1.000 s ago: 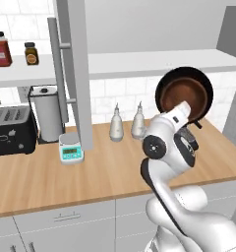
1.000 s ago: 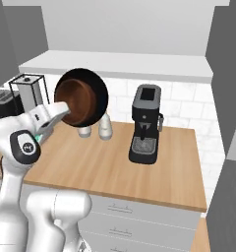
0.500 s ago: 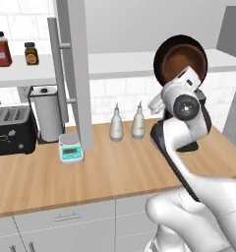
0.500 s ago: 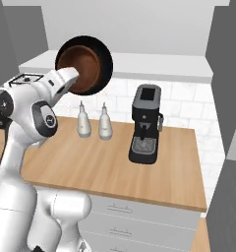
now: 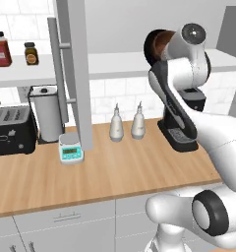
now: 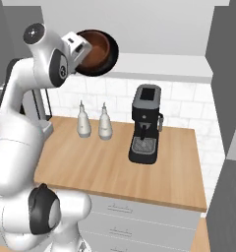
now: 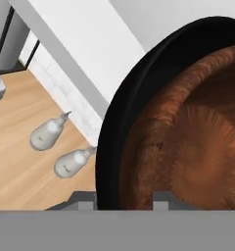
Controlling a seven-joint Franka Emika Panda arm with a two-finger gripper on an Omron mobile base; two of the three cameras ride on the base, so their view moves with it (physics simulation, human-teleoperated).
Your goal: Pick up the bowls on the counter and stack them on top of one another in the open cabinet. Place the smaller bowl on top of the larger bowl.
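The smaller bowl (image 7: 198, 142) looks like turned wood, reddish-brown with fine radial grain and a soft sheen. The larger bowl (image 7: 134, 93) around it is smooth glossy black (like glazed ceramic or plastic). The table (image 5: 115, 167) is light-brown matt wood with faint grain. Two bottles (image 6: 83, 123) look pale and glassy; the coffee machine (image 6: 144, 130) is smooth black plastic; the toaster (image 5: 12, 130) is dark and matt.
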